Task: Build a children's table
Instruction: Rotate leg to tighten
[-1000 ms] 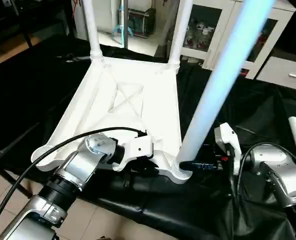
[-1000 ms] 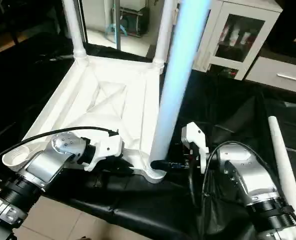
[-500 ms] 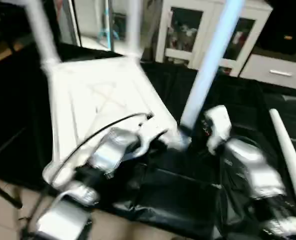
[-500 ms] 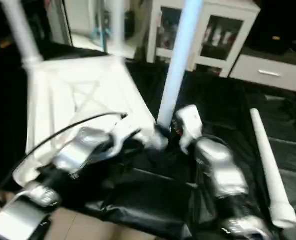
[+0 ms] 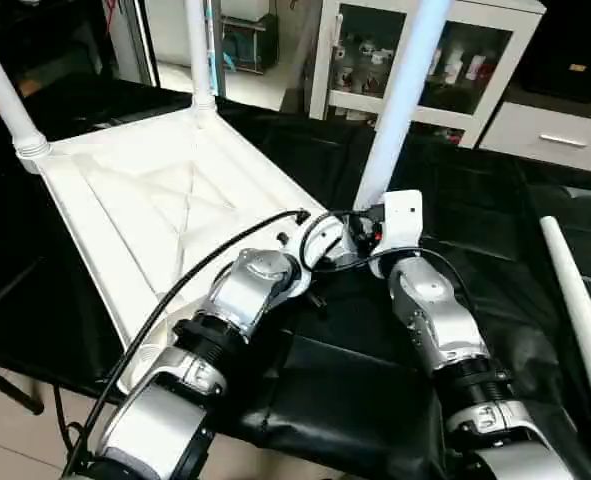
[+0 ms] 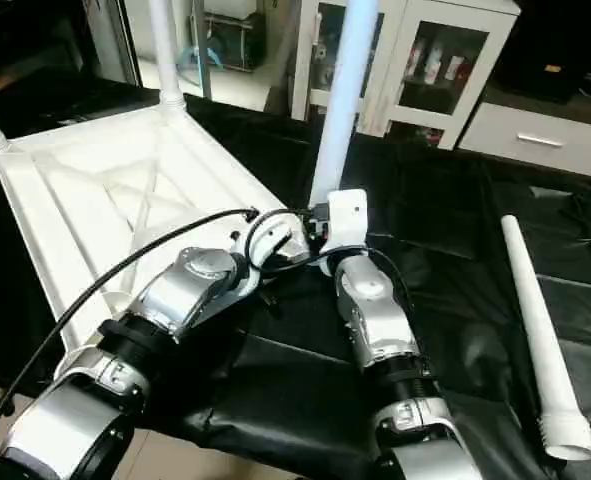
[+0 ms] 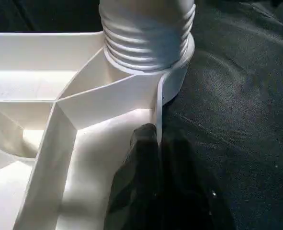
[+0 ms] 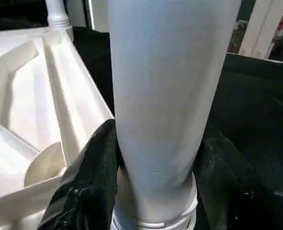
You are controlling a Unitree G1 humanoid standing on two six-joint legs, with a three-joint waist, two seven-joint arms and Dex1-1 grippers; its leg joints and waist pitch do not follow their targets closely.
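— Where is the children's table (image 5: 145, 200)?

— It is lying upside down on the black tabletop (image 5: 475, 210).

— What are the tools doing?

— The left tool (image 7: 155, 158) is pinching the table's edge wall. The right tool (image 8: 155, 191) is clasping the upright leg (image 5: 400, 95) in the near corner socket. Two more legs are standing in the far corners. A loose leg (image 6: 535, 330) is lying at the right.
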